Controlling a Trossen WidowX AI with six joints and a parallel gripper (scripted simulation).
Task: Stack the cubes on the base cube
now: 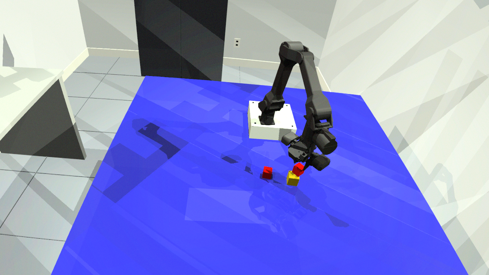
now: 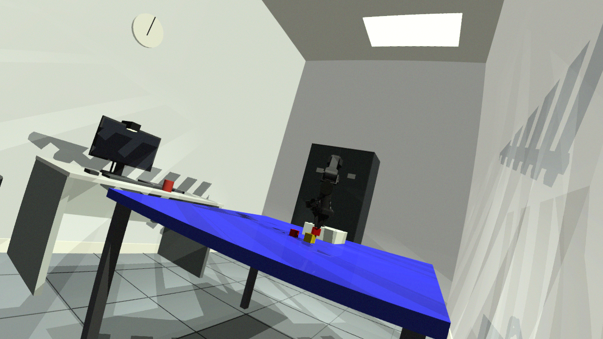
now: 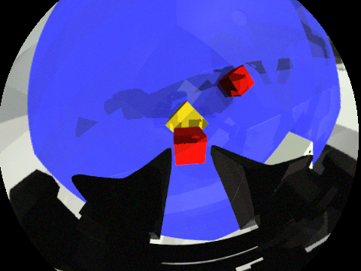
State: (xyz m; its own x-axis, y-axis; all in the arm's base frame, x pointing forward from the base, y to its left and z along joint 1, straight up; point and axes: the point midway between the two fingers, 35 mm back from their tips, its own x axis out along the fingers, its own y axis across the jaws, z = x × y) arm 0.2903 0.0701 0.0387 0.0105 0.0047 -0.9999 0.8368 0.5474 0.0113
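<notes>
The yellow base cube stands on the blue table. One red cube sits over the arm-side corner of its top and overhangs it. It looks about level and turned about 45 degrees to the base cube; the contact below it is hidden. My gripper is open around this red cube, with a narrow gap on each side in the wrist view. The other red cube lies on the table, apart from the base cube, left of it in the top and exterior views.
The white robot mount stands behind the cubes on the blue table. A white desk with a monitor stands beyond the table's left side.
</notes>
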